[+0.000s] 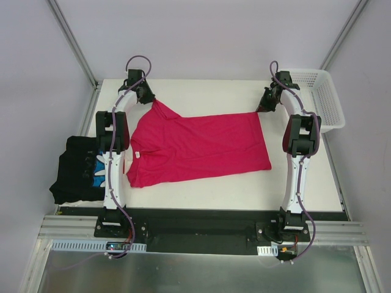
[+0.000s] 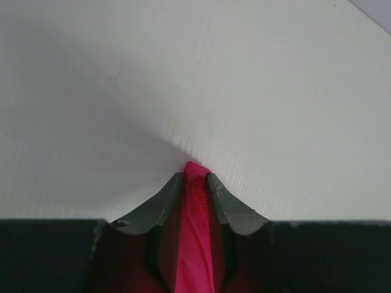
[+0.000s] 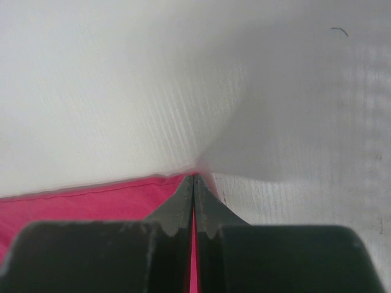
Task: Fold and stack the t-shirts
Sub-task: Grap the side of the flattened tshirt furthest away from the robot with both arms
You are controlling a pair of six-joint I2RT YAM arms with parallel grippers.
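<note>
A crimson-pink t-shirt (image 1: pixel 198 146) lies spread flat on the white table (image 1: pixel 214 91), its hem toward the right. At the shirt's far left corner, my left gripper (image 1: pixel 151 97) is closing on a bunched fold of it. In the left wrist view that pink cloth (image 2: pixel 197 244) fills the gap between the jaws of the left gripper (image 2: pixel 195 175). My right gripper (image 1: pixel 261 108) is shut on the far right corner. The right wrist view shows the right gripper (image 3: pixel 194 178) with a thin sliver of pink between its jaws and the shirt's edge (image 3: pixel 91 204) to the left. A black t-shirt (image 1: pixel 76 171) with blue-and-white print lies at the table's left edge.
A white lattice basket (image 1: pixel 321 97) stands at the back right corner of the table. The black t-shirt hangs partly over the left edge beside the left arm (image 1: pixel 113 165). Bare table runs along the back and in front of the pink shirt.
</note>
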